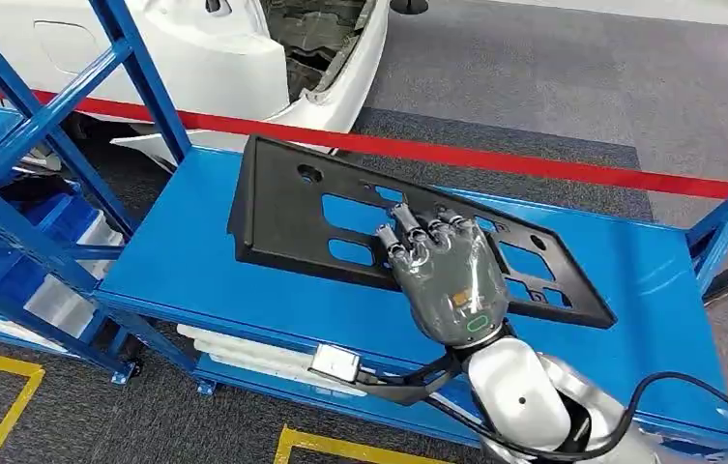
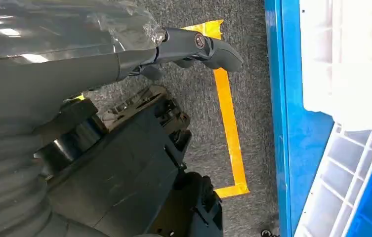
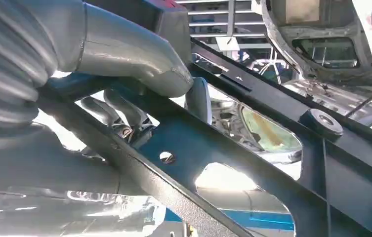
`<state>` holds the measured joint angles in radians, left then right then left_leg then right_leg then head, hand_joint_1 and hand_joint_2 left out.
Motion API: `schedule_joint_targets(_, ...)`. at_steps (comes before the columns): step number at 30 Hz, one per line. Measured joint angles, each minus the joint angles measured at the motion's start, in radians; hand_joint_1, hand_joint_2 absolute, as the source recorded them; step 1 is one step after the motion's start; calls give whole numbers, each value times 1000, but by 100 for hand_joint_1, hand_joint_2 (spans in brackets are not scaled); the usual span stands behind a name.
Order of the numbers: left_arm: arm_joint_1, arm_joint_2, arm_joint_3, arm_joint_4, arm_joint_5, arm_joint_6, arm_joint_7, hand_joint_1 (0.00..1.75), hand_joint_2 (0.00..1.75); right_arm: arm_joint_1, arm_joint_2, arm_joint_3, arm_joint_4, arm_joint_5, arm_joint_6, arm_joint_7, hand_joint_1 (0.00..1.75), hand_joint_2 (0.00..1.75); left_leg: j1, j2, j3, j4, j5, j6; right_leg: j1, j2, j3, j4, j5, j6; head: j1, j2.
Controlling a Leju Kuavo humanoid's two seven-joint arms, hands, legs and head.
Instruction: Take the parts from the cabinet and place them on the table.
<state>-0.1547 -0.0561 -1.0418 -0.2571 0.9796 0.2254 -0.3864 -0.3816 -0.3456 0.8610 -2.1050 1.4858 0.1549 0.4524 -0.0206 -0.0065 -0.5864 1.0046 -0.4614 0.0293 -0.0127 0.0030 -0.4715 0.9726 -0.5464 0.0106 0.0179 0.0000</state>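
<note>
In the head view, a flat black plastic panel (image 1: 292, 208) with rectangular cut-outs lies across the blue table top (image 1: 186, 261), one long edge toward the robot and the far left corner raised slightly over the table's back edge. The right hand (image 1: 442, 271) reaches over the panel's middle, palm down, fingers (image 1: 418, 232) curled through one of the openings.

The right wrist view shows the grip from below: the thick grey thumb (image 3: 139, 64) presses on one face of a black rib of the panel (image 3: 253, 163), while the darker fingers (image 3: 119, 116) hook around the other side, so the hand holds the panel. Through the cut-outs this view also takes in the open body of a white car (image 3: 322, 44).

The head view shows that white car shell (image 1: 244, 58) behind a red barrier tape (image 1: 534, 159), blue rack uprights (image 1: 31, 145) on the left, and yellow floor tape (image 1: 331, 447) on grey carpet.

The left wrist view looks down at the floor: the left hand (image 2: 124, 163) hangs beside the blue frame (image 2: 282, 123), its grey thumb (image 2: 193, 47) stretched out straight and the dark fingers lying loosely apart, with nothing in them. Yellow floor tape (image 2: 228, 123) runs beneath it, and white and blue plastic crates (image 2: 351, 163) sit past the frame.
</note>
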Motion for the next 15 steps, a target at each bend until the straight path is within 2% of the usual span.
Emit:
schedule_joint_targets(1,0,0,0,0,0,0,1,0,175,0,0,-4,0,0,-1,0,175,175,12,1,6,-14,6,5,7,0,3,1,-4,3,0,0)
schedule_joint_targets(2,-1,0,0,0,0,2,2,0,175,3,0,-9,0,0,-3,0,175,175,16,4,13,-23,11,6,3,1,-1,20,-18,5,0,0)
schedule_joint_targets(3,-1,0,0,0,0,5,2,0,175,2,0,-10,0,0,-6,-3,175,175,18,5,14,-27,13,10,3,0,-27,71,-49,8,9,0)
schedule_joint_targets(5,0,0,0,0,-1,6,3,0,175,6,2,-13,0,0,-9,-5,175,175,20,6,13,-27,13,10,-3,0,-116,239,-123,16,21,0)
schedule_joint_targets(6,0,0,0,0,-1,6,3,0,175,9,2,-15,1,0,-9,-6,175,175,21,6,13,-26,12,9,-6,0,-153,303,-139,20,23,0)
schedule_joint_targets(7,1,0,0,0,-1,6,4,0,175,11,2,-16,3,0,-9,-6,175,175,23,5,13,-25,11,8,-10,0,-172,326,-129,23,26,0)
schedule_joint_targets(8,1,0,0,0,-2,6,5,0,175,11,2,-16,3,0,-9,-6,175,175,27,4,14,-23,9,5,-14,0,-168,298,-91,28,29,0)
schedule_joint_targets(9,1,0,0,0,-2,6,5,0,175,11,2,-17,3,0,-9,-6,175,175,32,2,14,-17,6,-1,-18,0,-142,225,-38,31,30,0)
schedule_joint_targets(10,1,0,0,0,-2,6,5,0,175,11,2,-18,3,0,-9,-6,175,175,38,1,14,-9,0,-9,-22,-1,-104,129,20,37,33,0)
schedule_joint_targets(11,1,0,0,0,-2,6,5,0,175,11,3,-18,3,0,-10,-6,175,175,40,0,11,1,-7,-21,-28,0,-78,52,47,46,39,0)
schedule_joint_targets(12,-1,2,0,1,-1,6,5,0,175,10,3,-18,6,0,-10,-6,175,175,36,-1,4,11,-10,-30,-17,7,-77,49,35,45,48,0)
schedule_joint_targets(13,-1,2,0,1,-2,5,6,0,175,12,5,-20,6,0,-11,-6,175,175,33,-3,0,15,-8,-35,-23,11,-84,51,38,28,50,0)
schedule_joint_targets(14,0,2,0,1,-2,5,6,0,175,13,6,-22,8,0,-11,-7,175,175,33,-3,0,12,-5,-39,-20,11,-87,54,38,25,34,0)
schedule_joint_targets(15,1,2,0,1,-2,3,6,0,175,13,6,-23,10,0,-11,-7,175,175,36,-3,1,8,-1,-46,-15,12,-89,58,39,18,29,0)
